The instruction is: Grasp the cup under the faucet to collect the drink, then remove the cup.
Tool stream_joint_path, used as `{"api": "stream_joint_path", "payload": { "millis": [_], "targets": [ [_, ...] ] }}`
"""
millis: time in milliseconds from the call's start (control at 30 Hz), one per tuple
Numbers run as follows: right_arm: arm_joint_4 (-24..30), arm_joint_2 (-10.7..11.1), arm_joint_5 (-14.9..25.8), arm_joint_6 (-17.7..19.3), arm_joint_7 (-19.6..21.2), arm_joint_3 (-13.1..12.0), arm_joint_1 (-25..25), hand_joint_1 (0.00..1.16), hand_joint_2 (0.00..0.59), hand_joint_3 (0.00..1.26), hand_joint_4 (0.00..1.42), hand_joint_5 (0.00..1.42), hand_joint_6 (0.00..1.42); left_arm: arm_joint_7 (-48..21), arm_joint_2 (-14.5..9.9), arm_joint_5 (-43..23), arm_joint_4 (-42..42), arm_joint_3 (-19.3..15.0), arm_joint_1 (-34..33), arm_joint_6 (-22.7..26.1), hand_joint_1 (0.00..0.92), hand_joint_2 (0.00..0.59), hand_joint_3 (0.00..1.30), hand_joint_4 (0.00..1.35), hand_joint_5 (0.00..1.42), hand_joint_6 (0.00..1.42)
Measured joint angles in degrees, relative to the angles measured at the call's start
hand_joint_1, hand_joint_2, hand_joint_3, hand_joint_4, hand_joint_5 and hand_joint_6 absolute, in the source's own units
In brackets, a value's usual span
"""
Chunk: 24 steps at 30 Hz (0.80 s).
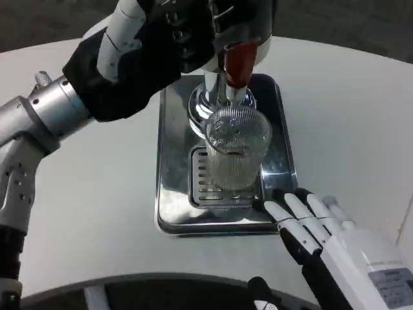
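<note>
Cup [237, 147] is standing upright on the grated drip tray [169, 194], directly under the faucet [226, 90], long axis vertical and leaning a bit toward the camera in this head view. Right hand [316, 229] is raised above the tabletop [348, 123] at the tray's near right corner, so the cup lies up and to the left of its fingertips, near but not touching; there's a gap of tray rim between them. That hand is holding nothing, fingers stretched out straight and slightly apart, pointing toward the cup base. Left hand [164, 45] is up at the dispenser, above and behind the cup, by the red tap handle [239, 64]; the dark fingers are blurring into the housing so I can't tell whether or not it's gripping or pressing it, or how firm any hold is. Cup looks clear and ribbed; can't tell the liquid level. Judging from this, right hand is the nearer one for the cup grasp: it needs to move forward-left and curl around the cup's side wall, keeping it vertical.
</note>
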State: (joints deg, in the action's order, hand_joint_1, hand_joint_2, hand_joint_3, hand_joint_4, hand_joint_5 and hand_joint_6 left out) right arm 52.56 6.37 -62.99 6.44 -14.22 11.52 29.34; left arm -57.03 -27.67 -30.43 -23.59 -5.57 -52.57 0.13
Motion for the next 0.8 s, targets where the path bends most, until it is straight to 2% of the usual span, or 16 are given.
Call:
{"api": "stream_joint_path", "payload": {
  "millis": [167,567,667,800],
  "targets": [
    [0.0,-0.6,0.0,-0.3,-0.2,0.0,0.0,0.44,0.464,0.11,0.04,0.01,0.00,-1.6,1.5,2.2,-0.6,0.3,0.0,-0.3,0.000,0.078,0.00,0.00,0.03,0.00],
    [0.0,-1.2,0.3,-0.4,-0.4,0.1,-0.2,0.44,0.464,0.12,0.04,0.02,0.00,-2.5,1.1,6.2,2.6,0.4,0.7,-2.3,0.000,0.076,0.00,0.00,0.05,0.01],
    [0.0,-1.3,0.3,-0.5,-0.5,0.2,-0.2,0.44,0.464,0.12,0.04,0.02,0.01,-2.5,0.4,7.9,4.4,0.4,1.8,-5.0,0.000,0.075,0.00,0.00,0.05,0.01],
    [0.0,-1.4,0.3,-0.5,-0.6,0.4,-0.3,0.44,0.464,0.12,0.04,0.02,0.01,-2.4,-1.9,12.9,7.1,1.3,2.9,-12.0,0.000,0.074,0.00,0.00,0.05,0.01]
  ]
}}
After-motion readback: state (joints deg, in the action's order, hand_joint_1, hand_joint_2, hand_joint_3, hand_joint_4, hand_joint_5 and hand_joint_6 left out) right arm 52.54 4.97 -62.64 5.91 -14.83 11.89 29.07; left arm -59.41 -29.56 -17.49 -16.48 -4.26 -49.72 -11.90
